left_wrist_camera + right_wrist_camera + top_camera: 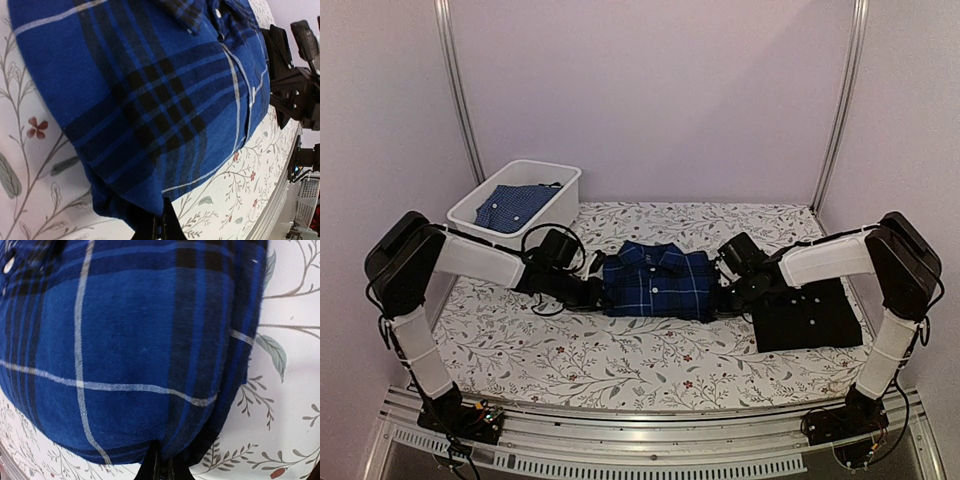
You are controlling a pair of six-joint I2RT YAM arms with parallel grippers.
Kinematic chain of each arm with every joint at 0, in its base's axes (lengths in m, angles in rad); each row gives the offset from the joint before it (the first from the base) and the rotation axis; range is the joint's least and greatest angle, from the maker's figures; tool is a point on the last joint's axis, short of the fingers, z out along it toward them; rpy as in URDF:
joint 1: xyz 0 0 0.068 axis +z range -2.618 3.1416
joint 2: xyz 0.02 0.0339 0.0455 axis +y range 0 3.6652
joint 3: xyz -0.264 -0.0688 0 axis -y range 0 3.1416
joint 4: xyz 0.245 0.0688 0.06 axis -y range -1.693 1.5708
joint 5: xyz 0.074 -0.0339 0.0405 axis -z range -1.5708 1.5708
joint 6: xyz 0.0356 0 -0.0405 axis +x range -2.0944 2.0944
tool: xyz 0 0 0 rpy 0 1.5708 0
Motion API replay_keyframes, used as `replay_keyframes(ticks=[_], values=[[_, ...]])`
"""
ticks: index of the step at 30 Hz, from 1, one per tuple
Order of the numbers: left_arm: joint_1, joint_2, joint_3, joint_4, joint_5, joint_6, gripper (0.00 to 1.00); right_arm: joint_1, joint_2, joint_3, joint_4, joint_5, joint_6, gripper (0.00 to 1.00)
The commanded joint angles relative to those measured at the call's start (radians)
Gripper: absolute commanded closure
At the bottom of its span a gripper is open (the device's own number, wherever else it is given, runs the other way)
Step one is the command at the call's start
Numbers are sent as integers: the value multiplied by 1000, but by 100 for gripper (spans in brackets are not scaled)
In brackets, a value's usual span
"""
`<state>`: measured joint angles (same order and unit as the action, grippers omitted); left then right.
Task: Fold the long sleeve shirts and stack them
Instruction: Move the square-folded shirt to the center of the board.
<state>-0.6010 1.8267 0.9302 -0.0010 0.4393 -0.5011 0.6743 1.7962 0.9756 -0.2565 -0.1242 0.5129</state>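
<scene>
Folded plaid shirt (655,280) on floral tabletop (620,350): left gripper (156,227) clenched on one side edge, right gripper (161,465) clenched on the opposite edge.

- Pale lilac walls (650,100) behind and at both sides.
- Slanted metal posts (457,90) at the rear corners.
- White floral tablecloth (620,362), aluminium rail (650,428) along near edge.

High rear overview, wrist views close, sharing plaid shirt (655,281)
</scene>
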Motion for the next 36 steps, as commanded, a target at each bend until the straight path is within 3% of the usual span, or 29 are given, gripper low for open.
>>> replay_keyframes(ticks=[1,5,6,7,10,12,16,20,24,28,36], values=[[-56,-123,-79,-101,-61,-97,100,14,63,34,-1,6,-61,95],[-102,-247,-181,-131,-89,-202,100,62,7,-60,6,-21,-63,94],[-120,-270,-204,-130,-93,-224,94,75,-10,-89,11,-29,-59,93],[-135,-288,-217,-133,-102,-242,83,84,-34,-114,12,-40,-52,90],[-167,-335,-225,-167,-148,-267,64,91,-81,-153,-6,-43,-37,71],[-166,-368,-218,-207,-194,-274,57,91,-139,-141,-41,-26,-34,56],[-149,-405,-163,-311,-305,-269,51,62,-196,-47,-113,-30,-54,47],[-88,-408,-139,-320,-293,-245,48,15,-193,47,-143,-45,-70,45],[-1,-381,-148,-221,-181,-202,47,-36,-140,132,-129,-42,-97,44],[78,-323,-131,-105,-97,-161,50,-93,-9,242,-79,-83,-112,46],[158,-127,-31,-28,-25,-128,58,-128,198,412,-64,-132,-117,50]])
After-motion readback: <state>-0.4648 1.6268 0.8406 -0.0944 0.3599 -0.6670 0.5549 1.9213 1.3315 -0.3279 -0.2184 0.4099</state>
